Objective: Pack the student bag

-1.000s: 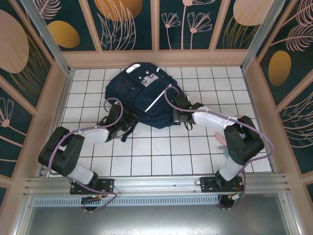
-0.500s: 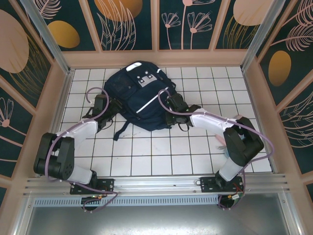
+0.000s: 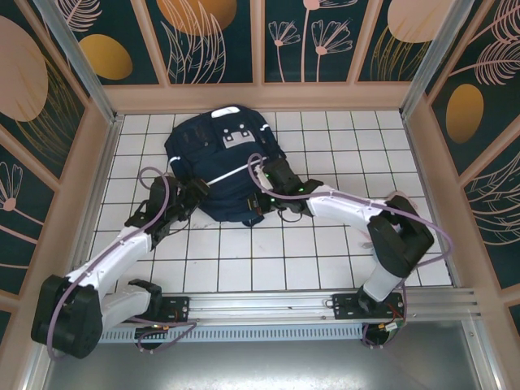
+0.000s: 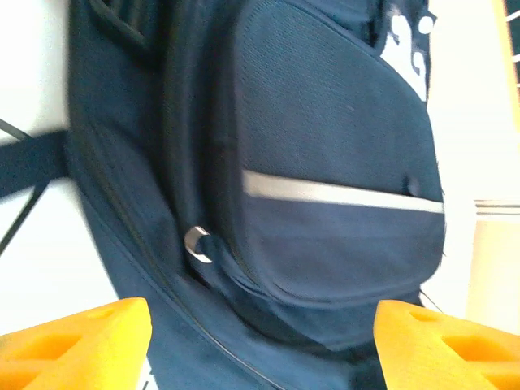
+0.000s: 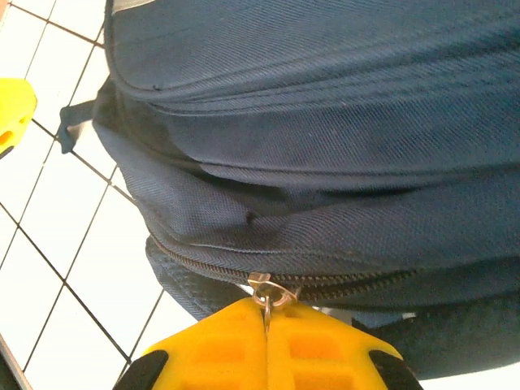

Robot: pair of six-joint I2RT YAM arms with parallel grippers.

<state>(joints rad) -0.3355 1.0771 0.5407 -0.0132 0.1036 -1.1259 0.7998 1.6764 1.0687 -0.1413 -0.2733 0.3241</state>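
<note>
The student bag (image 3: 219, 162) lies flat at the back middle of the white tiled table, dark navy with a white stripe and grey-white patches. My left gripper (image 3: 191, 193) is at its near left edge. Its yellow fingers (image 4: 73, 341) stand wide apart over the bag's fabric (image 4: 325, 162), open and holding nothing, near a metal ring (image 4: 197, 244). My right gripper (image 3: 264, 185) is at the bag's near right edge. There it is shut (image 5: 266, 325) on the metal zipper pull (image 5: 264, 294) of the bag's zip (image 5: 325, 280).
Wooden-framed walls (image 3: 89, 162) close in the table on the left, back and right. Bare white tiles (image 3: 268, 252) lie between the bag and the metal rail (image 3: 260, 305) at the near edge. A tip of the left gripper's yellow finger (image 5: 12, 114) appears beside the bag.
My left gripper has opened, letting go of the bag's straps. My right gripper has moved left along the bag's near edge, still shut. The bag has shifted left and turned.
</note>
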